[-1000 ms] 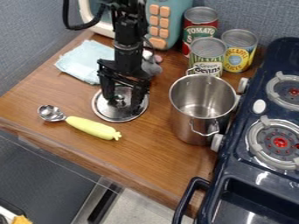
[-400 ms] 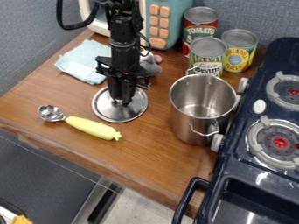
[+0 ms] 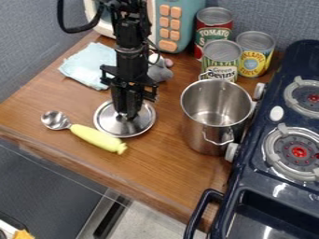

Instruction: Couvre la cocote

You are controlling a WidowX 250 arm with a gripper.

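So the lid is on the wooden counter, to the left of the pot in the view, and the gripper hangs right over the middle of it, fingers pressed together on the little knob. Looks like a pinch on the knob to me, though the fingers hide most of it. Can't really tell if the rim is off the wood or just lying there, but it looks pretty level. My guess is it's thin metal, so stiff and fairly light, nothing fragile, just slick. The knob is the spot to grab, since the rim is low, smooth and hard to get under. A small polished knob could let the lid swivel or tip though, so I'd want a firm, centered squeeze. Shape-wise it's a round, shallow, mirror-shiny disc, and the pot is a tall straight-walled steel cylinder, open on top, with a looped metal handle on the near side. The scoop has a shiny round bowl and a fat, smooth yellow grip right by the lid's edge, maybe touching. Behind all that there's a soft, rumpled pale-blue cloth and some hard, round cans.
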